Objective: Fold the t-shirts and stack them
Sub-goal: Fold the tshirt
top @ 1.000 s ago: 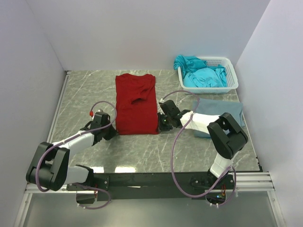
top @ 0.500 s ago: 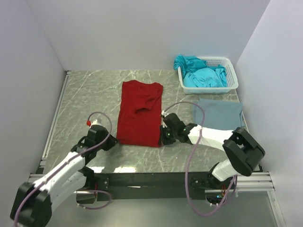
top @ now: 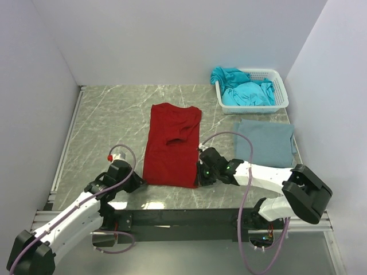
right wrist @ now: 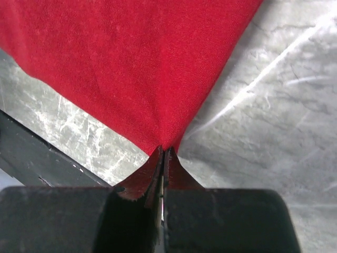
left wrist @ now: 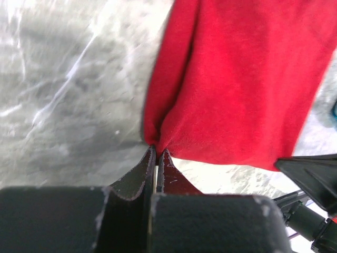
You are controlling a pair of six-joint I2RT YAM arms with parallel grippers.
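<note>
Pinch grips on both 6 o'clock hem corners of the dark red t-shirt (top: 172, 146), left gripper (left wrist: 157, 154) and right gripper (right wrist: 163, 151) jaws pressed onto cloth, dragging it flat over the surface (top: 109, 120) toward 6 o'clock.

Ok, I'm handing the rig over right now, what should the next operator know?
Left gripper: shut on the red shirt's near-left corner.
Right gripper: shut on its near-right corner.
Red shirt lies mid-table, folded narrow.
Grey-blue shirt lies folded flat at right.
Turquoise shirts sit bunched in the basket.
Left: finish the red fold, stack it, then the turquoise ones.
</note>
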